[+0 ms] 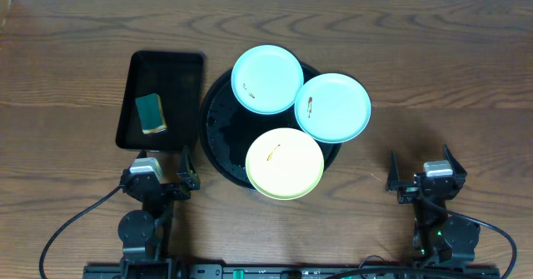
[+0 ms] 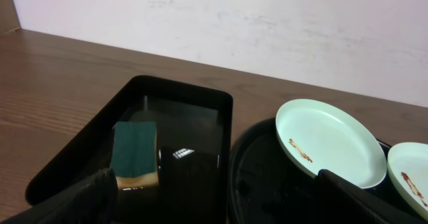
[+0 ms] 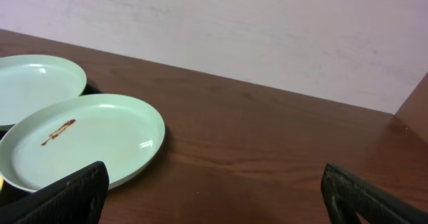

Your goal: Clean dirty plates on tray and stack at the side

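Nearest the base, the left gripper (image 1: 158,172) and the right gripper (image 1: 425,169) are raised over the brown wooden table (image 1: 433,62). Both have their jaws wide apart and hold nothing, a parked posture that suits a task not yet started. The left gripper faces the small rectangular black tray (image 1: 179,87), probably so that it can reach the green-topped, yellow-backed sponge (image 1: 151,113) lying in it. The right gripper faces bare table beside the plates, which is a likely stacking area.

The large round glossy black tray (image 1: 221,125) lies between the two arms and carries all three plates.
- The pale yellow round plastic plate (image 1: 284,163) sits nearest, overhanging the near rim.
- The right pale aqua round plastic plate (image 1: 333,107) lies behind it, overhanging the right rim.
- The left pale aqua round plastic plate (image 1: 266,79) is farthest, at the back edge.

Each plate carries a thin brown streak, so none is judged clean. The plates are spread out, not stacked, which leaves each soiled face open to wiping.

Limits of view:
- The plates touch or slightly overlap, but which rim lies uppermost cannot be determined.
- The wrist views crop their own fingers at the lower edge.
- The left wrist view cuts off the right aqua plate.
- Neither wrist view clearly shows the yellow plate.
- Gloss hides any moisture on the trays.
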### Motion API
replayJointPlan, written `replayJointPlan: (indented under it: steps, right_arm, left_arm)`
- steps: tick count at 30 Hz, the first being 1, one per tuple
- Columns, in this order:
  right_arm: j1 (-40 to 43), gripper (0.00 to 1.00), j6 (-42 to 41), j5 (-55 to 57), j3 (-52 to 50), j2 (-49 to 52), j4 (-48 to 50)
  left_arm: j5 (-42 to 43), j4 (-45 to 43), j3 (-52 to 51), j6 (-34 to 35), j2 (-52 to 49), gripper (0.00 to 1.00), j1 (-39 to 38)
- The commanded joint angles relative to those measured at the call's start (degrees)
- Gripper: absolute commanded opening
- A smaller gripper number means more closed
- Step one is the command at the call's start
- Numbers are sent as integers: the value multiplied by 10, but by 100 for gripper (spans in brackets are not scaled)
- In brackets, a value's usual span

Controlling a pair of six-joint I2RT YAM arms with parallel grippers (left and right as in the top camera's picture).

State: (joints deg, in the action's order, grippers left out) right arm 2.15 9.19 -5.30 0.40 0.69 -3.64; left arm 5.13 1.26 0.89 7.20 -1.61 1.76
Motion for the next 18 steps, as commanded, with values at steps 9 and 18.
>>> replayJointPlan:
  steps: [9,18]
  right_arm:
    - [-10,99,-10,4,-1,-1,-2]
    - [-10,99,-10,4,-1,-1,-2]
  left_arm:
    - [2,23,-7,-10,2,93,-2]
    - [-22,21,-7,-16,3,93,-2]
